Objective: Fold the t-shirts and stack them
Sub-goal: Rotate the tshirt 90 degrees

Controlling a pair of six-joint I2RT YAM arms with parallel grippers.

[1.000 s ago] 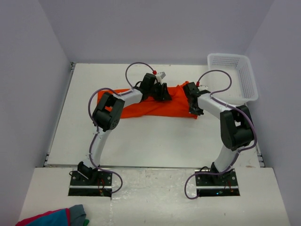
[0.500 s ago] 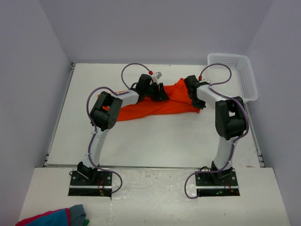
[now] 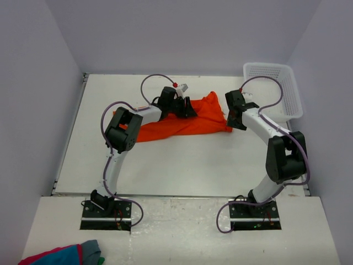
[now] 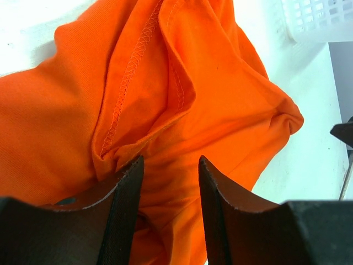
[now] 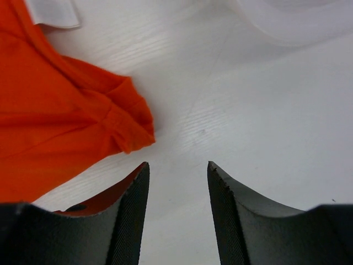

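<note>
Both sets stand apart: left fingers [image 4: 124,215] part-spread, not clamped, w/ cloth of the plain bright orange short-sleeved t-shirt of thin soft fabric [image 4: 220,110] under & btwn them and a stitched seam fold rising just beside one finger. The right fingers [image 5: 132,210] are spread too and empty, bare white bench [image 5: 259,110] btwn them. The shirt's right-end corner is just left of them, not touching.

Shirt lies crumpled in a long band, left to right, across centre-far bench, its left end partly hidden by the left arm [image 3: 124,132]. Judging: light, limp, no stiffness. It'll sag, bunch & drag over the smooth bench if pulled one-sided. Best hold prob. the doubled stitched hems at corners, one per arm, pinched deep so thin cloth doesn't slip.

Room: wide bare bench on near side of shirt for spreading. Far side is tighter, wall [image 3: 182,38] close. White plastic mesh basket [image 3: 274,91] sits far right, near the right arm [image 3: 284,154], so mind the elbow there.
</note>
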